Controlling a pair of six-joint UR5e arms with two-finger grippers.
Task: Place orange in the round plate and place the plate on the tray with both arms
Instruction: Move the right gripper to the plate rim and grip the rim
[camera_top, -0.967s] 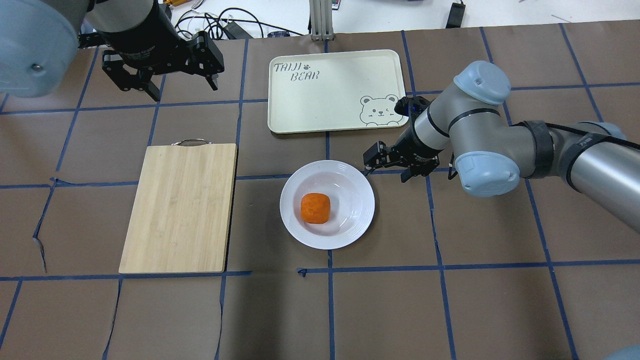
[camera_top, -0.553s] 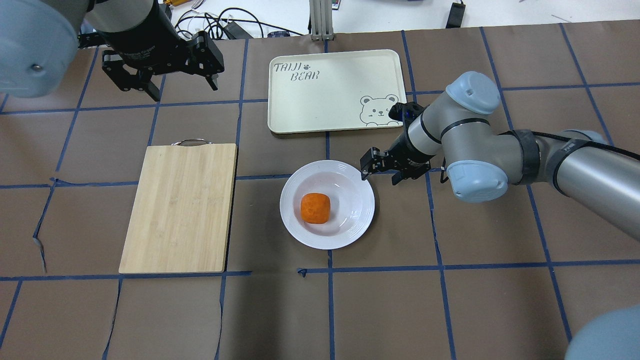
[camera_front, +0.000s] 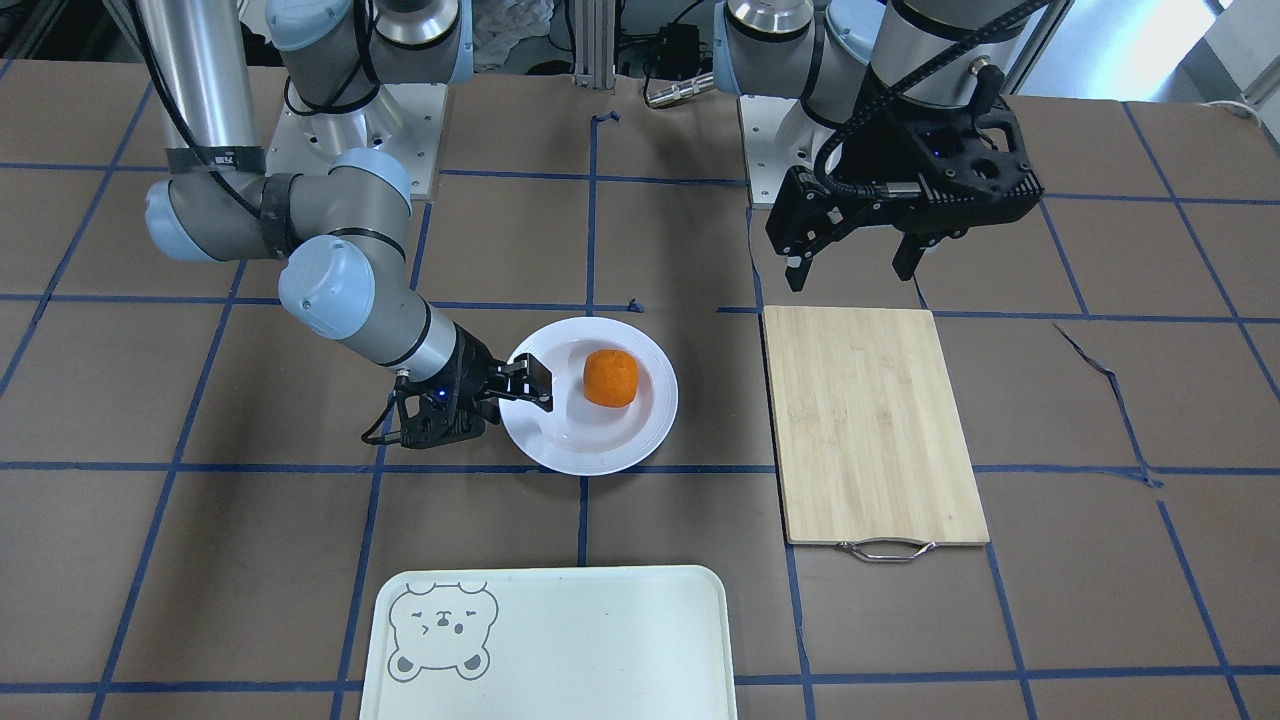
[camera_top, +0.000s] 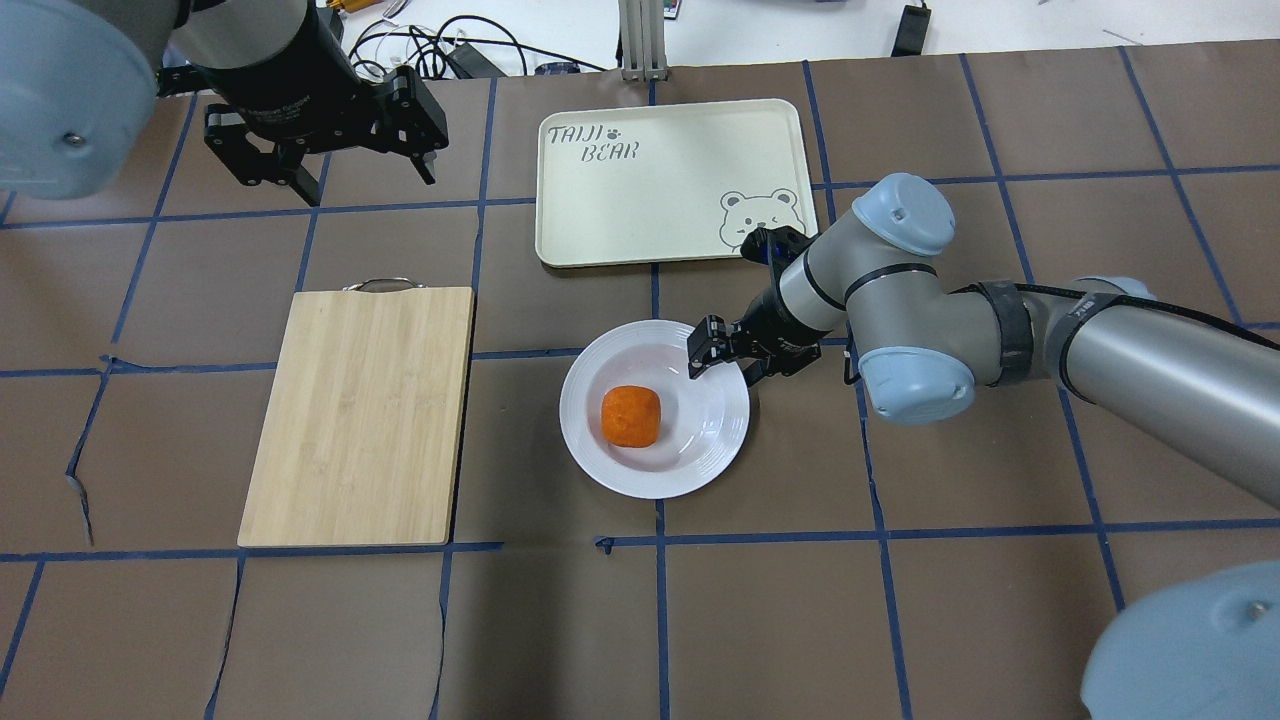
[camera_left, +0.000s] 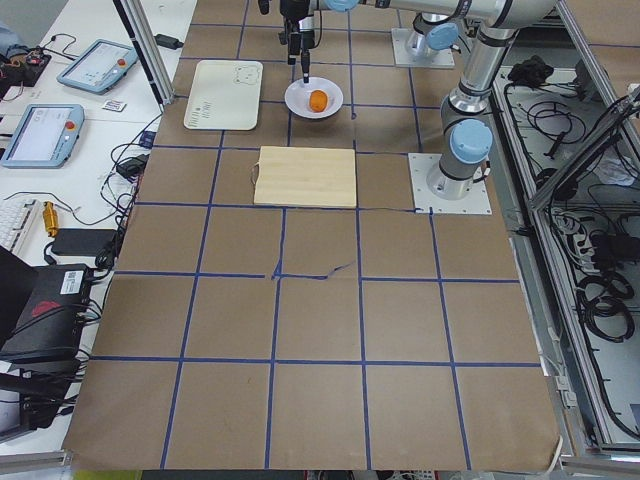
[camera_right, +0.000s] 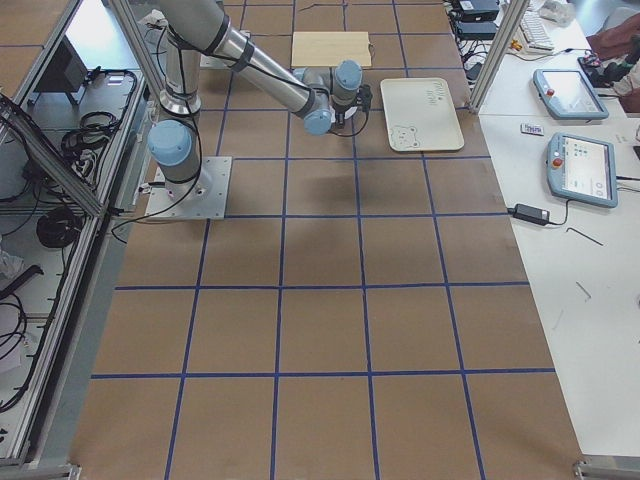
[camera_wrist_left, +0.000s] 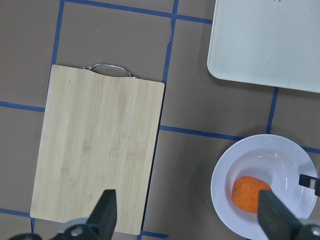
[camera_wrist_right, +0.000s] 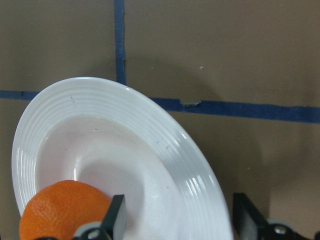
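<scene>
You have the tray lying apart from the round plate, on its side away from the robot. The left gripper hangs well away from the plate, jaws wide and empty. The right gripper has its jaws spread astride the plate's rim, not closed. The orange sits mid-plate.

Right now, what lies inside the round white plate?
One orange sits in the round plate's sunken centre; the right gripper straddles its rim. The patch beneath the orange is covered.
</scene>
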